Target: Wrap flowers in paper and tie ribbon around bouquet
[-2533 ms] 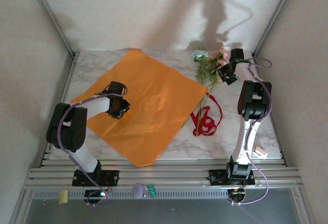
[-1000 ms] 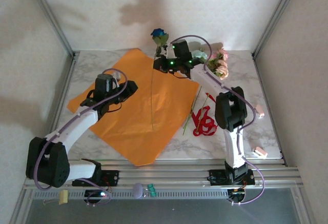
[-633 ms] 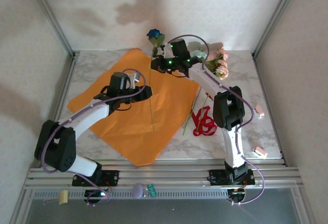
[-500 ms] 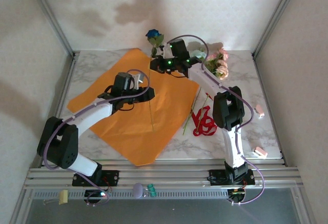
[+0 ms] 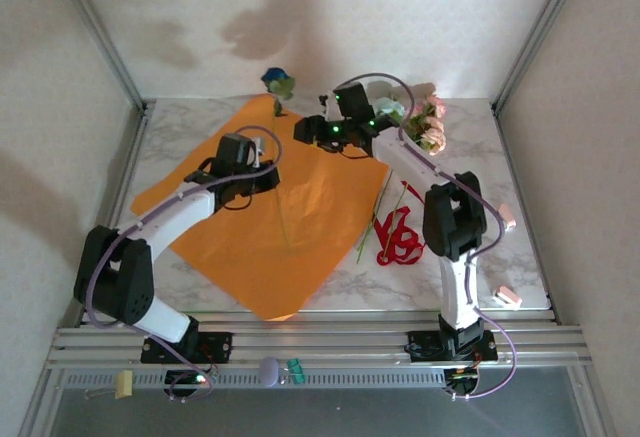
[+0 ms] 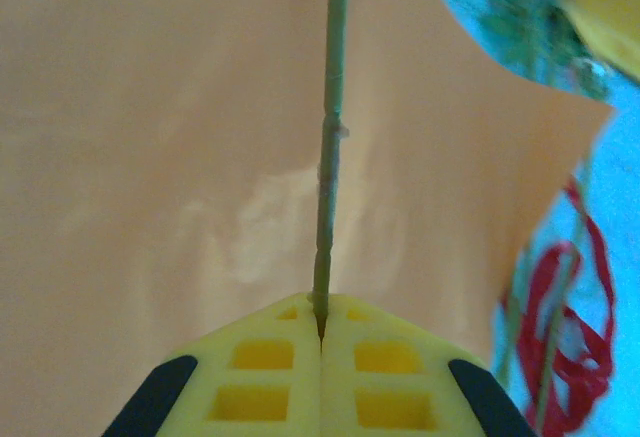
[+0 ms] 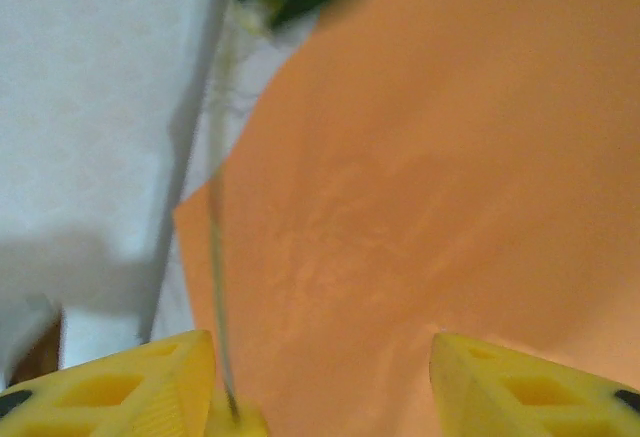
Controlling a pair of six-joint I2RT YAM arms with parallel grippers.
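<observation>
Top view: orange paper [image 5: 300,227] spread flat on the marble table [image 5: 470,157], one corner pointing to the near edge. Over it, a single dark blue flower [image 5: 278,82] on a long green stem [image 5: 285,217], bloom beyond the sheet's far edge, stem running down across its middle. Partway along that stem, left gripper [image 5: 274,177] clamped tight. Left wrist view: yellow fingers [image 6: 250,377] pressed together, stem pinched at their tips. Over the sheet's far edge, right gripper [image 5: 305,132] with jaws parted and nothing between them. Right wrist view: stem blurred just beside one finger. Pink and pale flowers [image 5: 425,122] at the table's far right, off the paper. Red ribbon [image 5: 400,237] looped on the table just right of the sheet.
</observation>
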